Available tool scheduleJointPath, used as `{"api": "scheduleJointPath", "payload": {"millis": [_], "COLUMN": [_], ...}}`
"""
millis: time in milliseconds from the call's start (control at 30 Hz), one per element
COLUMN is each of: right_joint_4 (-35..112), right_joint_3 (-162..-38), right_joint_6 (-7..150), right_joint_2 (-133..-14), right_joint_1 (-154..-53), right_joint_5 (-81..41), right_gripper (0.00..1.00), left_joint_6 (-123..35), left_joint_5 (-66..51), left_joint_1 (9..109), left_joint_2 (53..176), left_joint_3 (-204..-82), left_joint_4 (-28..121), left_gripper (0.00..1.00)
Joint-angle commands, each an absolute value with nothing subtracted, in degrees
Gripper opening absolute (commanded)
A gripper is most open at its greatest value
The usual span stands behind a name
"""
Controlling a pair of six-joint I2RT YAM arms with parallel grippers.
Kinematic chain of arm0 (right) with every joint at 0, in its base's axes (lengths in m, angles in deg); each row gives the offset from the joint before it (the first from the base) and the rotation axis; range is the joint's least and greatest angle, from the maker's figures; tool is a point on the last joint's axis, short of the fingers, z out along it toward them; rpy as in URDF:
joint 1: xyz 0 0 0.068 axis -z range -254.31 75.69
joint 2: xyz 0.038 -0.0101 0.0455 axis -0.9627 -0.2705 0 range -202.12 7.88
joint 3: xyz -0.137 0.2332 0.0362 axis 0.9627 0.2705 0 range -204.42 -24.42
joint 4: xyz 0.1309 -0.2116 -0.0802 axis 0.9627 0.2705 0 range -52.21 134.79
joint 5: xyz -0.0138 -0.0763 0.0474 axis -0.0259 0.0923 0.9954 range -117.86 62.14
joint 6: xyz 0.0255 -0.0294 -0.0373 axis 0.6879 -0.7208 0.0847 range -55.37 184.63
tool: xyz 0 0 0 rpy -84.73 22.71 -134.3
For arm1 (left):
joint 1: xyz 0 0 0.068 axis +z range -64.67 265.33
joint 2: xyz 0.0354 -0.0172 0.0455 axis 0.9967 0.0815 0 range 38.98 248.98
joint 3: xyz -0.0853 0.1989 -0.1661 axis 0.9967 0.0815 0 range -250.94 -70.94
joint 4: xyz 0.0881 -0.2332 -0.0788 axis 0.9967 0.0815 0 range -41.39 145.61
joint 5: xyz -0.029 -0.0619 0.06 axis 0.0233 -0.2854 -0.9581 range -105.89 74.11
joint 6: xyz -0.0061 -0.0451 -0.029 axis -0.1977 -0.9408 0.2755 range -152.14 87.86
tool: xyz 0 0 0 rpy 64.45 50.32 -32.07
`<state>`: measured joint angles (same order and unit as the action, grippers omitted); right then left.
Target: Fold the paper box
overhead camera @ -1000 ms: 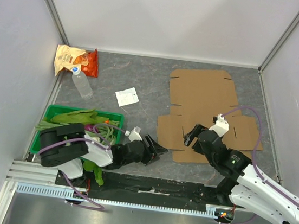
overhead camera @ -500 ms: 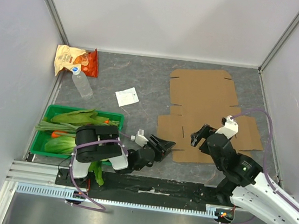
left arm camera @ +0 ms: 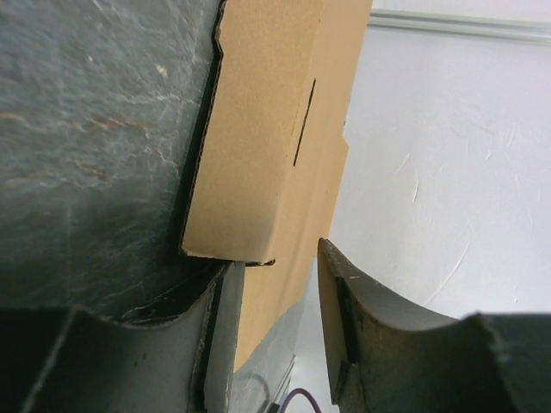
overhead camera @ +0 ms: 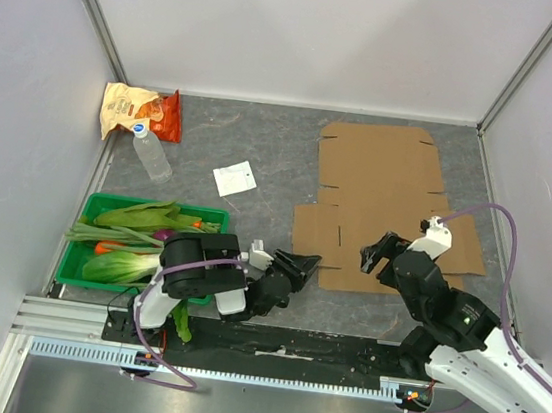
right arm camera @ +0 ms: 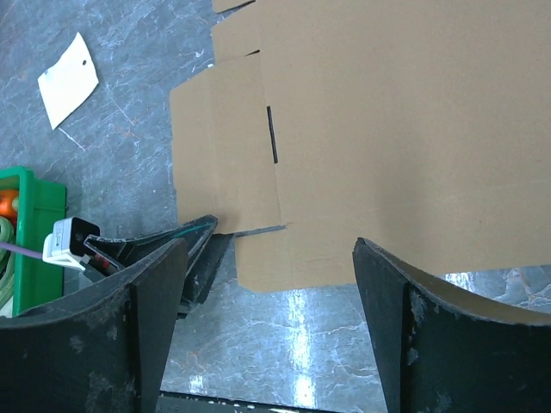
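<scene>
The paper box lies unfolded and flat on the right half of the grey table, brown with cut slots; it also fills the right wrist view. My left gripper reaches low along the table to the near left flap. Its jaws stand partly apart astride the cardboard edge, the flap's corner resting at one fingertip, with a visible gap on the other side. My right gripper hovers above the box's near edge, wide open and holding nothing. The left gripper's tips show beside the flap's slit.
A green crate of vegetables sits at the near left, its corner also in the right wrist view. A white paper card, a water bottle and a snack bag lie at the left. Walls close three sides.
My left gripper has swung right to the box's near left flap, and its jaws have narrowed. The right arm drew slightly right. The box slid a little to the right.
</scene>
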<state>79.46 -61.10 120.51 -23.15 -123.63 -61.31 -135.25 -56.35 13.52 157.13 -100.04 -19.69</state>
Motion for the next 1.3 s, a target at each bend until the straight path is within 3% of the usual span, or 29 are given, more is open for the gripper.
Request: {"api": "scheduleJointPath", "payload": {"millis": [0, 300, 467, 800, 1000, 1167, 1267], "right_joint_4": [80.60, 79.72, 78.67, 67.78, 66.01, 65.74, 67.23], "right_joint_3": [-62.82, -63.00, -66.42, -69.94, -72.66, -76.01, -75.83], "right_joint_6": [120.62, 115.97, 106.49, 88.92, 82.31, 73.36, 71.49], "right_joint_2": [-22.09, -27.79, -35.43, -41.42, -46.25, -51.79, -55.12], "right_joint_1": [-123.62, -123.61, -123.53, -128.79, -142.85, -152.60, -153.58], "right_joint_5": [-62.14, -58.80, -57.31, -56.51, -71.25, -78.65, -86.99], "right_gripper": [0.86, 0.86, 0.91, 0.86, 0.89, 0.93, 0.93], "left_joint_6": [-136.55, -124.20, -115.03, -104.83, -99.91, -97.36, -97.44], "left_joint_5": [-61.23, -56.24, -52.72, -49.37, -46.39, -41.56, -38.66], "left_joint_1": [14.92, 19.49, 21.16, 22.31, 25.29, 29.33, 31.35], "left_joint_2": [161.14, 163.80, 151.17, 127.44, 115.46, 110.36, 108.07], "left_joint_3": [-99.51, -97.84, -94.33, -94.41, -102.49, -105.30, -106.09], "left_joint_4": [-23.36, -41.48, -35.96, -14.34, 12.96, 19.68, 21.97], "left_gripper": [0.44, 0.02, 0.02, 0.02, 0.02, 0.02, 0.02]}}
